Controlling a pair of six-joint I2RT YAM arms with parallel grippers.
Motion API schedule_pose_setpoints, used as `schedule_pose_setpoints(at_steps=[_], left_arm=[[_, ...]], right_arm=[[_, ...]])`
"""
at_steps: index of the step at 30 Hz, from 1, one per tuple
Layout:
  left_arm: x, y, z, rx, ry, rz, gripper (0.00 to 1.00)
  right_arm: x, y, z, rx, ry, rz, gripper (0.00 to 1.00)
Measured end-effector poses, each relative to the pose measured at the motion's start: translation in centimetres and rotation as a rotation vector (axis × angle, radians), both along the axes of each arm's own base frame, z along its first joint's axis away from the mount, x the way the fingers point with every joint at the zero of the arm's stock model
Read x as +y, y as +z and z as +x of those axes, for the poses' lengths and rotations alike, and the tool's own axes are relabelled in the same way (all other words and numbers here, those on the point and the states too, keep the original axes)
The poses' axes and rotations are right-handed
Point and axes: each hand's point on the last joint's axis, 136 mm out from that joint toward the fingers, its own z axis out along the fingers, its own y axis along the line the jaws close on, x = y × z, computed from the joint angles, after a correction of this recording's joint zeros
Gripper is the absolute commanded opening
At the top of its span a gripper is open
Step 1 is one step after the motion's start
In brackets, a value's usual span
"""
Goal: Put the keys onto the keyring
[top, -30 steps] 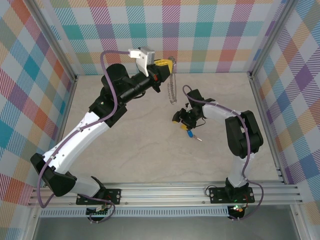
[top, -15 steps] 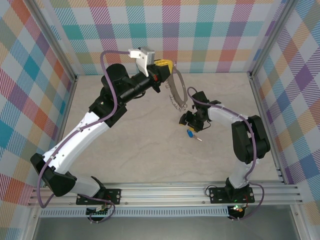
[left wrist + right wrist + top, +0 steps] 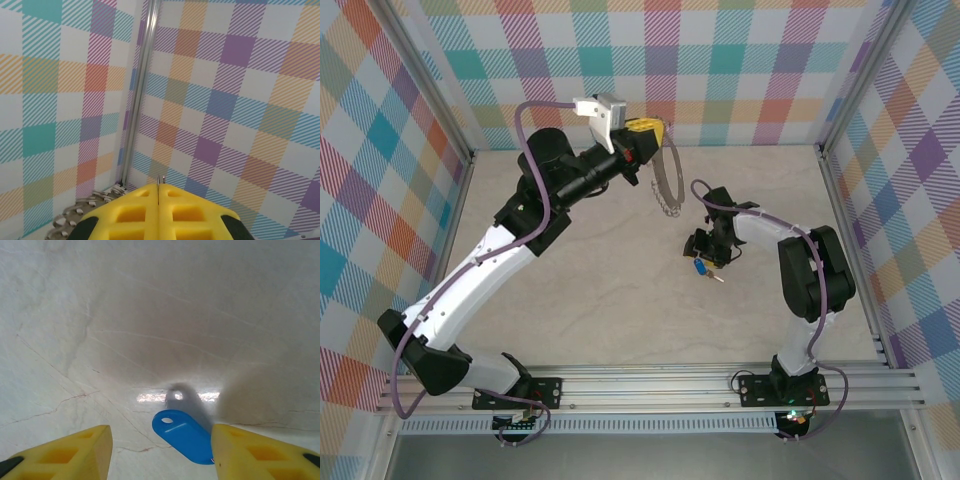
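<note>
Looking from above, the left gripper point(image 3: 652, 133) was clamped on the keyring point(image 3: 667, 182), holding it raised above the table point(image 3: 580, 290); the right gripper point(image 3: 706, 250) hovered low over the blue-headed key point(image 3: 701, 267), apart from the keyring; at the left wrist, yellow fingers point(image 3: 135, 215) met on thin wire, links point(image 3: 80, 219) dangling beside; at the right wrist, half-open jaws straddled the key without gripping it; judging by this, pickup and threading both remained.

Plaid walls point(image 3: 720, 60) in teal, orange, purple and yellow stand around the left claw point(image 3: 658, 128). A metal post point(image 3: 138, 90) runs up the corner just ahead of it. Below the right claw point(image 3: 160, 440) lies a pale marbled table point(image 3: 150, 315), with a bright glare patch point(image 3: 150, 397) just ahead of it. Aluminium rails point(image 3: 660, 385) edge the near side.
</note>
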Motion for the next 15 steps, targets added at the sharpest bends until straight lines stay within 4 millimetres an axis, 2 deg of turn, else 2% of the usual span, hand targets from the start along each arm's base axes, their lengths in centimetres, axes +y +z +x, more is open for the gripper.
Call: schedule_pose_setpoints(at_steps=[10, 13, 15], left_arm=[[0.4, 0.1, -0.4, -0.005, 0.000, -0.004, 0.00], [0.3, -0.2, -0.3, 0.000, 0.000, -0.002, 0.00], [0.3, -0.3, -0.3, 0.004, -0.001, -0.001, 0.00]], right_arm=[[-0.3, -1.1, -1.4, 0.033, 0.016, -0.017, 0.31], [-0.3, -1.3, -1.5, 0.033, 0.016, -0.019, 0.23], [-0.2, -1.3, -1.5, 0.035, 0.013, -0.019, 0.13]])
